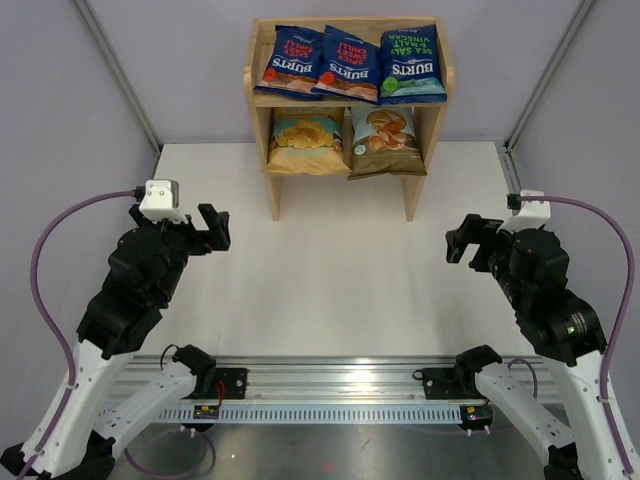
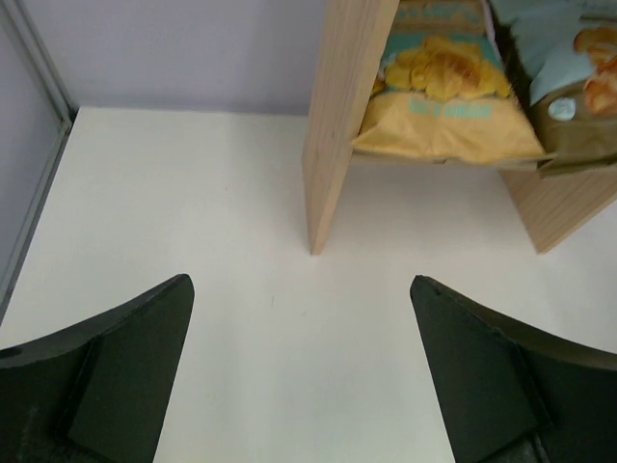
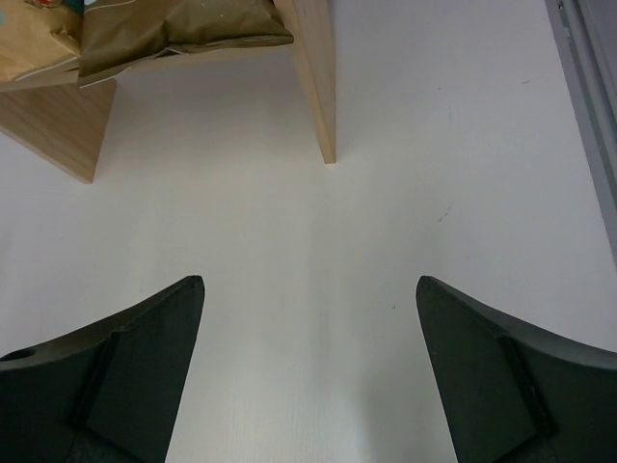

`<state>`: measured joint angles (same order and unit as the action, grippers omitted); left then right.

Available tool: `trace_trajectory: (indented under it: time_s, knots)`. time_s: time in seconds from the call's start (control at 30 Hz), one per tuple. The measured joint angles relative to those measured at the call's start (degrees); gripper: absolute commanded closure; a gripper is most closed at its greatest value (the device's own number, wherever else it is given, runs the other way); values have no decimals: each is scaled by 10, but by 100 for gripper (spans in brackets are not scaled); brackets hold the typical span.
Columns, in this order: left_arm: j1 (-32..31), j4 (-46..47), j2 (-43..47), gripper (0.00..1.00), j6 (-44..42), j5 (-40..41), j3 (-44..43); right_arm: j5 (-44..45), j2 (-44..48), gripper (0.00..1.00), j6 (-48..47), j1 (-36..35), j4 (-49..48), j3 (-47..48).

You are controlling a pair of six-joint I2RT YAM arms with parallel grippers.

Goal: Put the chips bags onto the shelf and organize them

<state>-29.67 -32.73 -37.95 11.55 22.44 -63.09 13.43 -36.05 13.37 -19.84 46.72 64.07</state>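
The wooden shelf (image 1: 262, 98) stands at the back middle of the table. Its upper tier holds three dark-blue Burts bags: two red-lettered (image 1: 290, 60) (image 1: 347, 65) and one green-lettered (image 1: 412, 66). Below sit the yellow chips bag (image 1: 306, 142) and the light-blue and brown cassava bag (image 1: 384, 141). The left wrist view shows the yellow bag (image 2: 443, 96) and the shelf's side panel (image 2: 337, 125). My left gripper (image 1: 214, 229) is open and empty, left of the shelf. My right gripper (image 1: 466, 240) is open and empty, to the shelf's right. Both hover over bare table (image 2: 289, 338).
Grey walls with metal corner posts (image 1: 120, 70) close in the white table on three sides. The metal rail (image 1: 330, 385) carrying both arm bases runs along the near edge. The shelf's right leg (image 3: 318, 87) stands ahead of my right gripper.
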Motion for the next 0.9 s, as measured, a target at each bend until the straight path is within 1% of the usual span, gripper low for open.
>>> trace_trajectory:
  time_s: [0.2, 0.33, 0.5, 0.7, 0.9]
  knots:
    - [0, -66, 28, 1, -13, 1, 42, 11, -20, 1, -6, 0, 21, 0]
    - [0, -93, 57, 1, -20, 2, 101, 11, -2, 1, -11, 0, 29, -4]
    - [0, -104, 116, 1, -25, 3, 185, 11, 22, 1, -19, 0, 31, -7]
    - [0, -88, 164, 1, -25, 3, 206, 8, 23, 1, -21, 0, 32, -21]
    - [1, -83, 155, 1, -16, 16, 206, 4, 40, 1, -21, 0, 32, -47]
